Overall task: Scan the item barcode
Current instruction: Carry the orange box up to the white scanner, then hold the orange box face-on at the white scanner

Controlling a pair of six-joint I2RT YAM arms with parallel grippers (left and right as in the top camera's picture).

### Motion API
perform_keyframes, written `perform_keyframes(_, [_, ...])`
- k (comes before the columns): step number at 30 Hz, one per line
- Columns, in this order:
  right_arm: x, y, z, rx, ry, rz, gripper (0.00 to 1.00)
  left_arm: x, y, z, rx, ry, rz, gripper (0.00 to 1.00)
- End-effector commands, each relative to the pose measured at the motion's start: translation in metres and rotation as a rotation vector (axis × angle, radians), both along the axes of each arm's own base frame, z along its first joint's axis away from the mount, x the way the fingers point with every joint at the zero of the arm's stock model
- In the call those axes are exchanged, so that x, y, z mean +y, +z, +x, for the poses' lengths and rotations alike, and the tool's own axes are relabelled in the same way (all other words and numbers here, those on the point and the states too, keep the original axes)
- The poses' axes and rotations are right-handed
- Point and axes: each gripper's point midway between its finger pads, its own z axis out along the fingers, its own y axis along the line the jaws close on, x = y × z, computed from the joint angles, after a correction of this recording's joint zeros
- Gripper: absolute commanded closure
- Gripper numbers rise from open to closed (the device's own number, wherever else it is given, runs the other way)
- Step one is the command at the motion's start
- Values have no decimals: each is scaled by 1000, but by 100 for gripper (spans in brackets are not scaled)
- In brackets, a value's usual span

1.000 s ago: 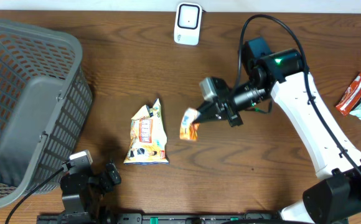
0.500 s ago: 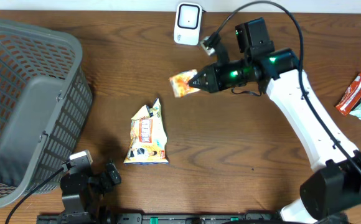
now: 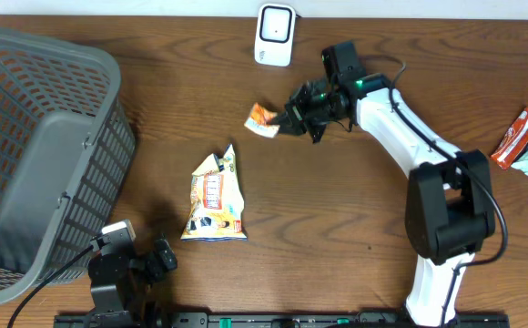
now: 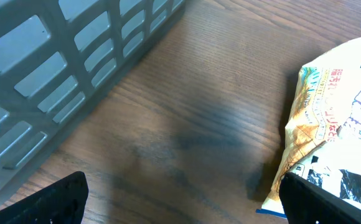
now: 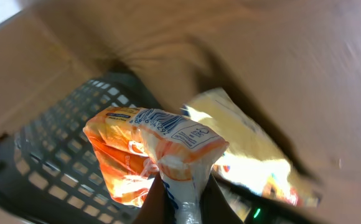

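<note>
Right gripper (image 3: 286,119) pinches one end of a small orange snack packet (image 3: 262,119), seemingly light, crinkly and floppy, near the barcode scanner (image 3: 274,34); left gripper (image 4: 183,199) gapes wide.

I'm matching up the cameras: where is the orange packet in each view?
Overhead: orange packet upper middle, in the right pincer.
Left wrist: not in it.
Right wrist: orange packet at centre, pinched from below.
Shared landmark: basket, left overhead, top left in left wrist, lower left in right wrist.
</note>
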Motion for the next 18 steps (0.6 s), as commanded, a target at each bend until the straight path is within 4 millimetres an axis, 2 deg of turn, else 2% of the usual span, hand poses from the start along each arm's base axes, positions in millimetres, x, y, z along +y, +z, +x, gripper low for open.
perform_keyframes(1, [-3,12,-2,279,-150,75,98,1,-15,-8,64,-2,15,2])
perform_keyframes(3, [-4,19,9,350,-226,112,98,1,-15,-8,64,-2,15,2])
perform_keyframes(8, [-3,49,56,311,-335,262,98,1,-15,-8,64,-2,15,2])
perform_keyframes(11, [-1,63,74,313,-395,322,98,1,-15,-8,64,-2,15,2])
perform_keyframes(13, [-6,72,100,165,-455,340,98,1,-15,-8,64,-2,15,2])
perform_keyframes(18, [-25,67,137,29,-638,293,99,1,-15,-8,64,-2,15,2])
